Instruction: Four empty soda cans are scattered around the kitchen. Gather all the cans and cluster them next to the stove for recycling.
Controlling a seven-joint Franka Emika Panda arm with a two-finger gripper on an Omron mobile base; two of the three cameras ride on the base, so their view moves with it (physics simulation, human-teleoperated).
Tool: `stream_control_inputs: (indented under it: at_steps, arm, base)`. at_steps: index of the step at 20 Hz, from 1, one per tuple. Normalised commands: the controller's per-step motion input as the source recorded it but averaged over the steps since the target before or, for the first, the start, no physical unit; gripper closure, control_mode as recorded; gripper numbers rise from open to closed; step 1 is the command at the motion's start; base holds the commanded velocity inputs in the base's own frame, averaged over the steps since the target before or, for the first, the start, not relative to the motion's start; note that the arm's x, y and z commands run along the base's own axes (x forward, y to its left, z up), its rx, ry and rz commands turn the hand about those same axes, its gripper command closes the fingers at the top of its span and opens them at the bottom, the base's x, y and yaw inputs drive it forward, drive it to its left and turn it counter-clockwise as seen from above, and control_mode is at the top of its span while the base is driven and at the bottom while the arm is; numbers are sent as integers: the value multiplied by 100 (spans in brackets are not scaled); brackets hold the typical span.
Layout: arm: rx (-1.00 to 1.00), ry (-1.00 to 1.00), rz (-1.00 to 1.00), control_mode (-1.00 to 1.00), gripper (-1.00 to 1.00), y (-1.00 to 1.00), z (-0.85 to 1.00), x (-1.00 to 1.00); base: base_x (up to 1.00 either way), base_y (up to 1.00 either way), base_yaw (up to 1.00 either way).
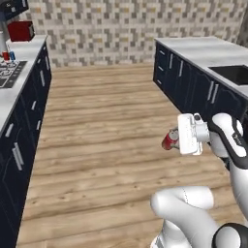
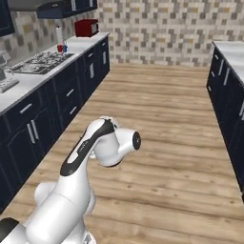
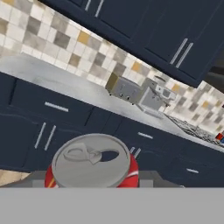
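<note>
My gripper (image 1: 174, 139) hangs over the wood floor in the aisle, shut on a red soda can (image 1: 167, 142). In the hand view that can's silver top (image 3: 92, 160) sits right in front of the camera. A red soda can (image 1: 5, 56) and a blue soda can (image 1: 12, 55) stand together on the left counter at the far side of the black stove (image 1: 7, 75). From the right base view the stove (image 2: 40, 62) has the red can (image 2: 59, 48) and the blue can (image 2: 65, 47) just past it.
Navy cabinets (image 1: 29, 106) line the left of the aisle, and an island with a sink (image 1: 232, 72) lines the right. A red toaster (image 1: 20, 30) stands at the far end of the stove counter. A white paper towel roll (image 2: 58, 34) stands behind the cans.
</note>
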Motion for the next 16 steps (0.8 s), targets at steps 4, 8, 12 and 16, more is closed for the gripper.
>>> stream_control_inputs:
  at_steps: [4,8,12,16]
  arm:
    - [0,0,0,100,100,0,0,0]
    - [0,0,0,100,100,0,0,0]
    - [0,0,0,100,100,0,0,0]
    - [0,0,0,100,100,0,0,0]
  base:
    - [100,42,-1]
    - [100,42,-1]
    - [100,41,0]
    - [100,40,0]
